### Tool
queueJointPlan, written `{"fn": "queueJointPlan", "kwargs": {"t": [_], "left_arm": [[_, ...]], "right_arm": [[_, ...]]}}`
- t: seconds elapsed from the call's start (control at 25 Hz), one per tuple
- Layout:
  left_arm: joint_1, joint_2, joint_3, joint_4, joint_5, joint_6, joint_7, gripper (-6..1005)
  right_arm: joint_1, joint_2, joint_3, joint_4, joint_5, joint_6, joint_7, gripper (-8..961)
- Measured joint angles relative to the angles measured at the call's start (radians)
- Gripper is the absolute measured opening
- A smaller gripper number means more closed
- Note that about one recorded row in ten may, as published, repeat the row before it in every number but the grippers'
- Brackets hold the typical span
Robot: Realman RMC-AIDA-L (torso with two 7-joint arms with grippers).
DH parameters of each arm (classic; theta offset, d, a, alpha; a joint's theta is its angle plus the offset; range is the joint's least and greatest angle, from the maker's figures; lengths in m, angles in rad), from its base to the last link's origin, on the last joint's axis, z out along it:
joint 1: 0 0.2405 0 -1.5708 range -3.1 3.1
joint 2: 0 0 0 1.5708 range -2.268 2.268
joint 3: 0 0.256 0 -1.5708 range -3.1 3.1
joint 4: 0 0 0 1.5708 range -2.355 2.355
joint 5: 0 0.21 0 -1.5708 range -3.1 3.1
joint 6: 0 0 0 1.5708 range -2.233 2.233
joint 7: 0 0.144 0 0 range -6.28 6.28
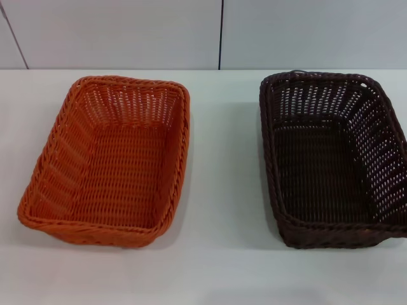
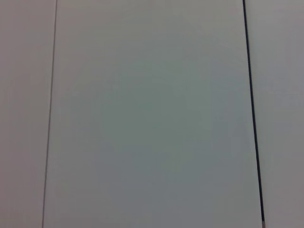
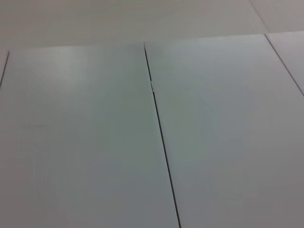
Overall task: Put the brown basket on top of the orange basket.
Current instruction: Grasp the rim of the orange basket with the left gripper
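Note:
The orange basket (image 1: 111,162) sits on the white table (image 1: 222,190) at the left in the head view, empty and upright. The brown basket (image 1: 334,159) sits at the right, empty and upright, its right side cut off by the picture's edge. The two baskets stand apart with a bare strip of table between them. Neither gripper nor arm shows in any view. Both wrist views show only pale wall panels with dark seams.
A white panelled wall (image 1: 127,32) with dark vertical seams stands behind the table's far edge. Bare table lies in front of both baskets and between them.

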Motion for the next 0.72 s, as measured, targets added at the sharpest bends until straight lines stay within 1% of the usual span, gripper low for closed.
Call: {"fn": "queueJointPlan", "kwargs": {"t": [0.32, 0.36, 0.44, 0.52, 0.68, 0.72], "left_arm": [[-0.006, 0.002, 0.013, -0.009, 0.004, 0.032, -0.017, 771], [-0.004, 0.005, 0.022, -0.017, 0.01, 0.029, -0.037, 770], [0.01, 0.02, 0.048, -0.057, 0.031, -0.002, -0.104, 767], [0.04, 0.043, 0.059, -0.149, 0.078, -0.091, -0.171, 764], [0.126, 0.074, 0.055, -0.44, 0.179, -0.368, -0.187, 759], [0.152, 0.093, 0.06, -0.564, 0.193, -0.497, -0.187, 757]], "right_arm": [[0.0, 0.003, 0.0, 0.009, -0.034, -0.005, 0.001, 813], [0.0, 0.003, 0.0, 0.009, -0.034, -0.005, 0.001, 813], [-0.002, 0.003, 0.0, 0.01, -0.035, -0.015, 0.001, 813], [-0.007, 0.004, 0.0, 0.011, -0.036, -0.037, 0.003, 813], [-0.012, 0.004, 0.0, 0.018, -0.044, -0.054, 0.005, 812], [-0.013, 0.002, 0.0, 0.024, -0.047, -0.056, 0.005, 812]]}}
